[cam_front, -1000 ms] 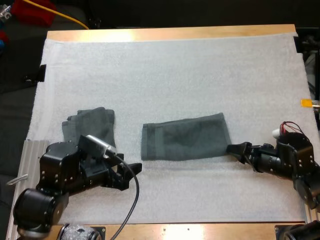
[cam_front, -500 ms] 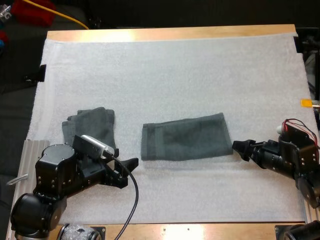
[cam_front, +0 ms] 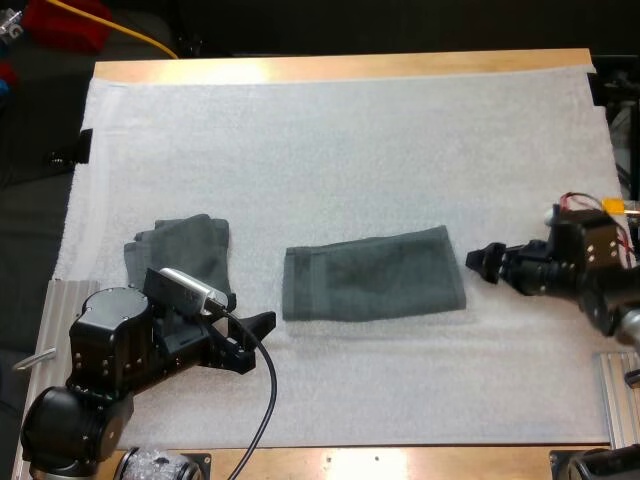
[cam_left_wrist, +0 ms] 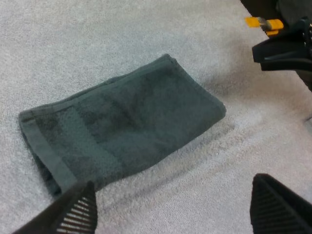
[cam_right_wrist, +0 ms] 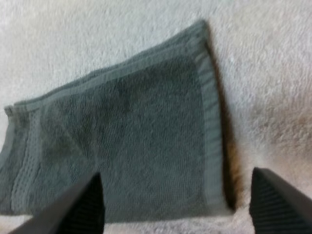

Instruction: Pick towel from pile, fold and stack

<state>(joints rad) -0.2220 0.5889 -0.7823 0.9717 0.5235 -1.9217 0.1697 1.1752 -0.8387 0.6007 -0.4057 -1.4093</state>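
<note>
Folded towel [cam_front: 372, 274] lies flat mid-frame on the white mat [cam_front: 340, 150], a long strip. Second towel [cam_front: 185, 250], rumpled, centre-left, probably the pile. My right gripper [cam_front: 478, 264] sits just off the strip's right end, jaws wide, empty. My left gripper [cam_front: 258, 338], lower left near its other end, also wide. Likely both are placed for the next fold.

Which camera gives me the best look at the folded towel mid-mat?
Left wrist view: the folded towel shows whole, with its layered edges. The high view shows it whole from above; the right wrist view cuts off one far corner.
</note>
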